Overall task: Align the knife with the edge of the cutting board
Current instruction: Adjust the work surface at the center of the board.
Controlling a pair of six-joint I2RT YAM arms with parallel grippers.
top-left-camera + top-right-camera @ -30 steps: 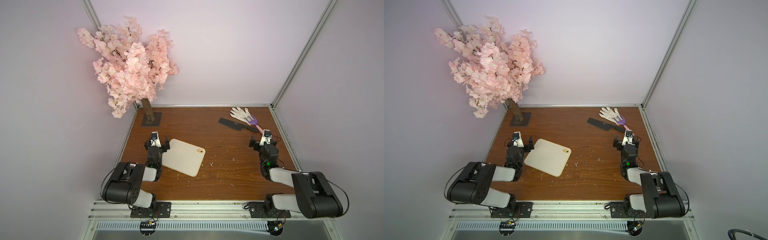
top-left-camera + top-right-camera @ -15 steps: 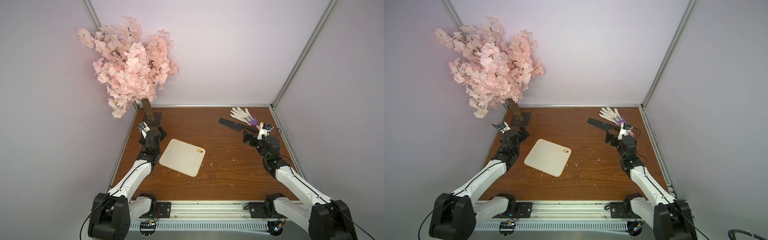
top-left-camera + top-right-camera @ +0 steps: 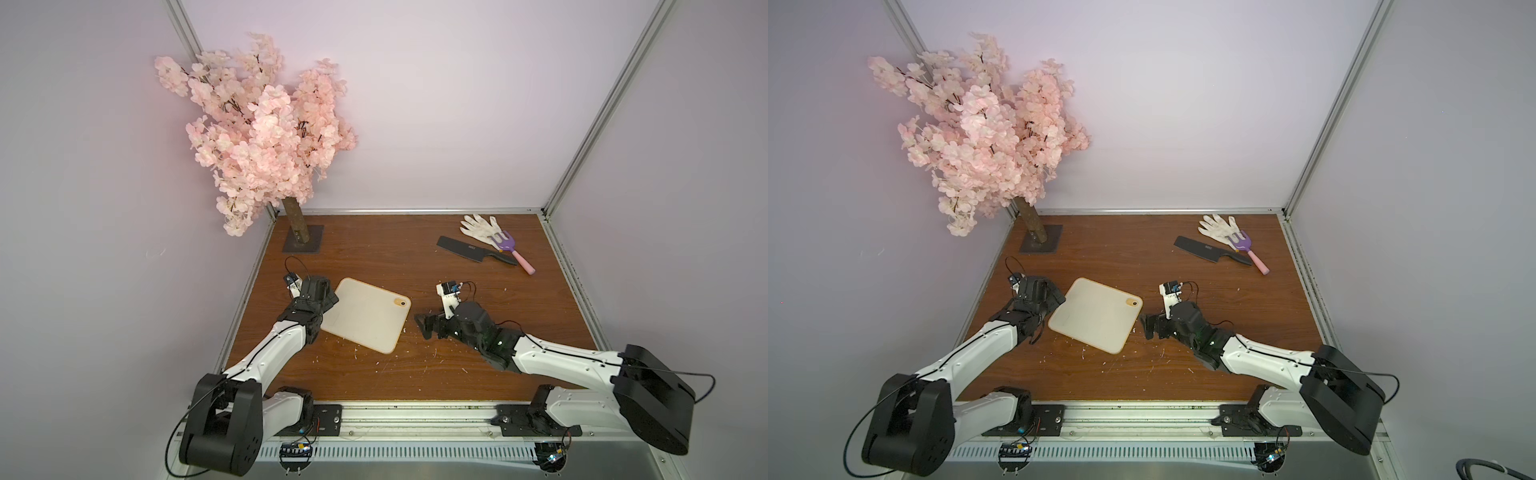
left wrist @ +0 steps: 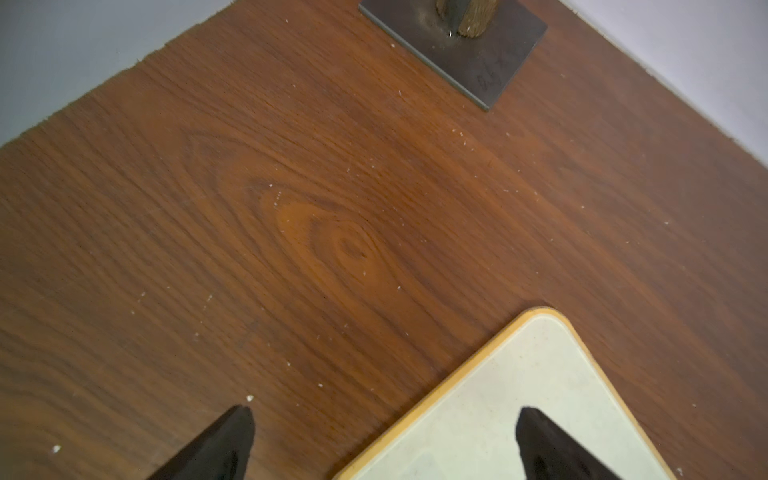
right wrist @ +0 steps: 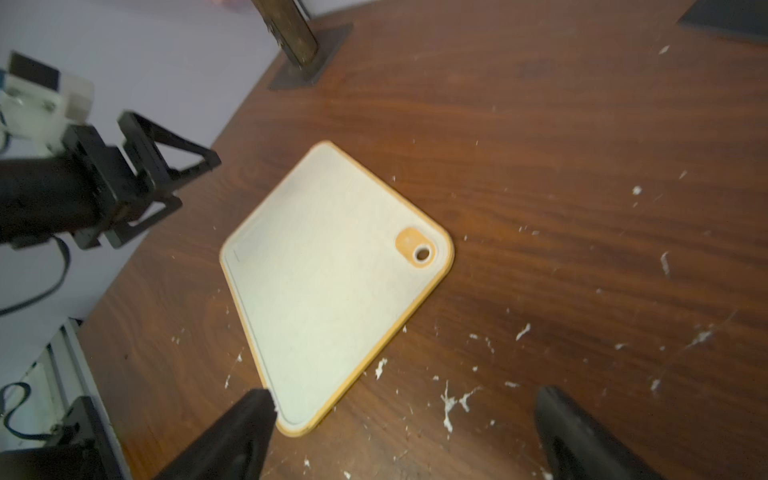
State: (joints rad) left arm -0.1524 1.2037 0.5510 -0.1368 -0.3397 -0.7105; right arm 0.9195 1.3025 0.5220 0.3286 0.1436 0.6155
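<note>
Reading places on a clock face laid over a top view, with 12 at the back wall, the knife [image 3: 478, 254] lies flat on the table [image 3: 374, 249] near the 1 o'clock corner, well apart from the cutting board [image 3: 365, 313], which sits at about 8 o'clock; the blade is not touching the board, so the aligning is not yet begun.

The knife's long axis runs close to the 9-to-3 line, blade toward 9 and handle toward 3, dipping slightly toward 4; that looks roughly parallel to the board's far edge, though the board itself sits skewed. A purple fork [image 3: 509, 247] lies just beside the handle on its far side, with a white glove [image 3: 480, 226] beyond it.

The right gripper [image 3: 424, 326] hangs just beside the board's 3 o'clock edge, pointing toward 9, its jaws wide apart and holding nothing; from it the knife lies at about 1 o'clock, off to the side of where the fingers point. The left gripper [image 4: 384, 415] is at the board's 9 o'clock corner, jaws apart and empty, one finger above the board and one above bare wood.

My judgement: the right arm is clearly nearer the knife but should leave it lying and go on to the board's right edge, while the left arm takes the left side; the crowding fork makes the handle an awkward place to close on.
</note>
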